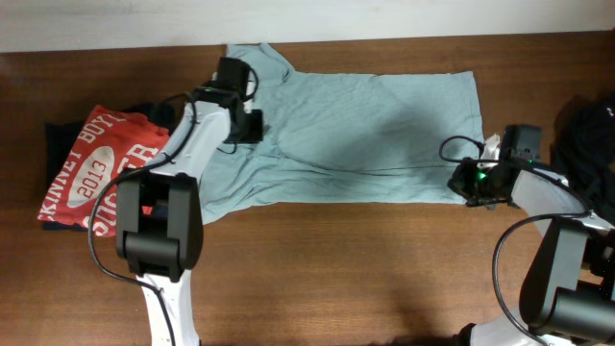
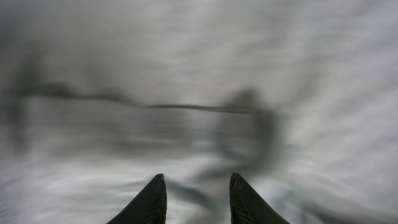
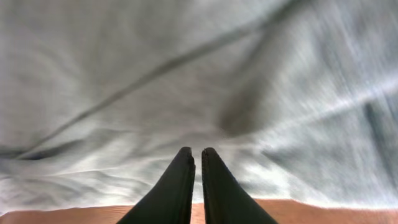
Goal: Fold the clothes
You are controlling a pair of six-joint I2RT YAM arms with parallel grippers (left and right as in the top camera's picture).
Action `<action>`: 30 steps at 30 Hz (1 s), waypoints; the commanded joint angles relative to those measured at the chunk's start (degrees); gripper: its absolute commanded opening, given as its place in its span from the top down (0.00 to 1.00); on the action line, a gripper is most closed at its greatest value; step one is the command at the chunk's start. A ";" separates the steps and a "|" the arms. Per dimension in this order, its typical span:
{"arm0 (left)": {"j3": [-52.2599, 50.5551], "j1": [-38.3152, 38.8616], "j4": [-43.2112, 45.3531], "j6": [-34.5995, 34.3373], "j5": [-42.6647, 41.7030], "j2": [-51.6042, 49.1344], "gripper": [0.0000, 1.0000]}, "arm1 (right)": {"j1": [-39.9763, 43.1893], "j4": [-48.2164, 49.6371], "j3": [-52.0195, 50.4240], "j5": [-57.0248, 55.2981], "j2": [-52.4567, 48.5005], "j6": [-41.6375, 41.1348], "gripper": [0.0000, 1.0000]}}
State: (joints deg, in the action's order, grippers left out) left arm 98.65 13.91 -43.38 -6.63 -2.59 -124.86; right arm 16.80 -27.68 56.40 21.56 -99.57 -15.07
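The clothes (image 1: 365,125), a plain pale grey-blue t-shirt, lie spread flat across the far middle of the wooden table (image 1: 365,259), with one long crease running across them. My left gripper (image 1: 250,130) hovers over the shirt's left part near the sleeve. In the left wrist view the left gripper (image 2: 196,177) is open with only blurred cloth (image 2: 186,74) beneath. My right gripper (image 1: 463,185) sits at the shirt's lower right corner. In the right wrist view the right gripper (image 3: 198,150) is all but shut, a thin slit between the fingers, no cloth (image 3: 186,81) in it.
A red t-shirt with white lettering (image 1: 96,168) lies on a dark garment (image 1: 62,130) at the left edge. A black garment (image 1: 588,125) lies at the far right. Bare wood shows along the near side of the table, below the shirt's hem (image 3: 348,211).
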 commanded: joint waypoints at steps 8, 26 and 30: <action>1.66 11.82 -5.03 25.83 -8.15 3.37 0.83 | -1.53 -4.83 1.25 5.49 1.81 2.64 0.96; -6.16 14.60 -5.77 22.56 -16.13 2.95 1.00 | -15.54 1.01 1.16 4.61 0.11 4.35 0.96; -8.09 14.60 -5.86 22.56 -16.11 2.95 1.00 | -17.46 1.09 1.16 4.83 -2.12 4.35 0.96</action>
State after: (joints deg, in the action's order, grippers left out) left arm 92.09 28.49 -49.01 16.51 -17.23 -123.26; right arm 0.89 -26.70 56.90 26.04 -99.61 -11.73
